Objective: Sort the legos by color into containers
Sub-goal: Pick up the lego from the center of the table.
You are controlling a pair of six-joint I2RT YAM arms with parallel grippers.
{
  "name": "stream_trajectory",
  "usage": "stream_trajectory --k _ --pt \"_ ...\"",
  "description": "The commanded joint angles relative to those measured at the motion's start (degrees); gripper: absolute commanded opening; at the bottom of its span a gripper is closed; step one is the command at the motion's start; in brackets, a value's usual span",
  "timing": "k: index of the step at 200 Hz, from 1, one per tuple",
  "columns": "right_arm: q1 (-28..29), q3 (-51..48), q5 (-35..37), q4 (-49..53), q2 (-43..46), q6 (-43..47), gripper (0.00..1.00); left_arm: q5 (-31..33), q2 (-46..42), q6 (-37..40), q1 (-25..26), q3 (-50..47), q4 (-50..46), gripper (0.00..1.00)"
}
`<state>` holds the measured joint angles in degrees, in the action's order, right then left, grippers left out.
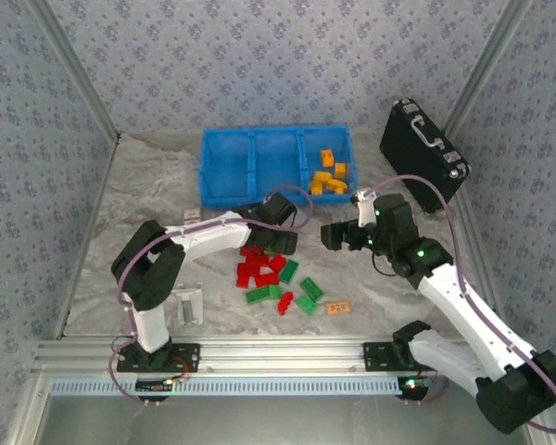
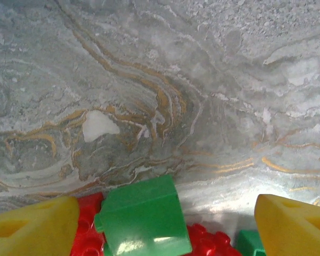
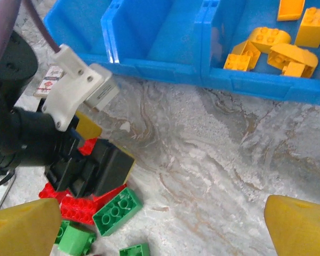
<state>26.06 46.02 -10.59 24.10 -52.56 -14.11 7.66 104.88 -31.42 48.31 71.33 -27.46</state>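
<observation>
Glossy green lego (image 2: 141, 218) sits inside the spread left pincer (image 2: 165, 226); right pincer (image 3: 160, 229) gapes too.

Black case (image 1: 424, 148): upper right, tilted.
Metal bracket (image 1: 190, 303): lower left.
Pale-orange tag (image 1: 338, 307): lower centre.
Small card (image 1: 192, 214): left of centre.

Nothing legible anywhere at the moment. In the top view, the pale-orange tag (image 1: 338, 307) carries a few dark marks, far too small to make out. In the right wrist view, a little white card (image 3: 49, 81) shows red printing, blurred past reading. The grey sticker (image 3: 103, 92) on the white mount (image 3: 69, 88) seems to bear fine print, and that can't be read either. The studs on the legos (image 3: 116, 210) show no lettering sharp enough to read.
</observation>
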Motion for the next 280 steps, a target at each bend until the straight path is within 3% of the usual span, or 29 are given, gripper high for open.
stream_trajectory --k 1,62,87,170,203,253,280 --pt "-0.05 -1.91 -1.71 1.54 1.64 -1.88 0.99 2.75 2.08 -3.91 0.46 2.05 -3.12 0.81" --pt "-1.44 -3.81 -2.95 0.32 3.26 -1.74 0.99 6.25 4.69 -6.79 1.25 4.0 -6.59 0.72" --pt "-2.08 -4.23 -4.35 -0.46 3.5 -2.14 0.99 6.34 5.92 -7.47 1.81 5.48 -7.84 0.6" --pt "-3.82 -4.89 -5.32 -1.2 3.95 -2.32 0.99 8.43 5.87 -8.75 2.81 6.37 -9.5 0.37" --pt "-4.27 -4.89 -5.17 -0.88 3.87 -2.33 0.99 9.33 5.13 -7.66 2.81 8.08 -9.83 0.36" --pt "-5.66 -4.88 -6.92 -0.1 2.7 -2.76 0.99 12.33 3.87 2.39 0.29 22.39 -15.57 0.36" --pt "-4.61 -5.45 -5.71 1.04 2.4 -4.11 0.99 12.46 4.5 7.99 -2.3 26.58 -11.84 0.37"
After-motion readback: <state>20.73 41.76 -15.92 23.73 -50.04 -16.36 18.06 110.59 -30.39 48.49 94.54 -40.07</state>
